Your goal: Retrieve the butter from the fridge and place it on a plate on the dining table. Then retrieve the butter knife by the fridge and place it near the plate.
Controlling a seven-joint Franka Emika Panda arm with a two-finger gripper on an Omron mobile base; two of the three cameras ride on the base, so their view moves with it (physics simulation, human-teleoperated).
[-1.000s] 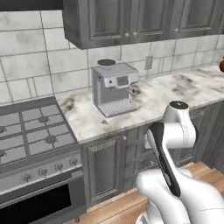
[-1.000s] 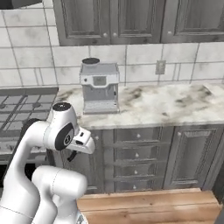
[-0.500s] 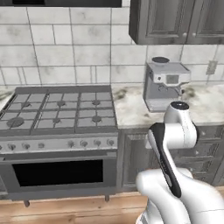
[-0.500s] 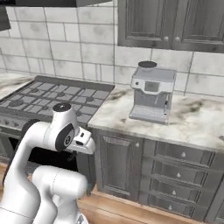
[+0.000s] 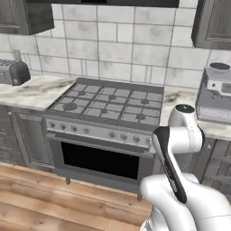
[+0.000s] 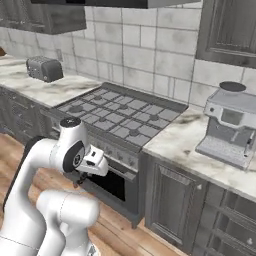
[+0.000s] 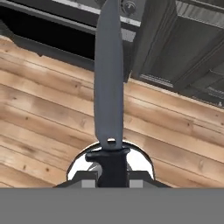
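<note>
Dark blade and black handle of the knife sticking forward from the gripper, clenched on the handle, above wooden floor. Carried past the stove and oven, arm tucked low before the base. Step in hand, by judgement: transport to the table, with the butter part probably finished. Best to keep the grip firm and the blade level, away from cabinet fronts while driving, and to lower only once the plate comes in sight, laying the knife just beside it, not on it. Against half a second earlier: whole scene shifted with the base, coffee machine now far right, toaster newly appearing at left; arm pose unchanged.
</note>
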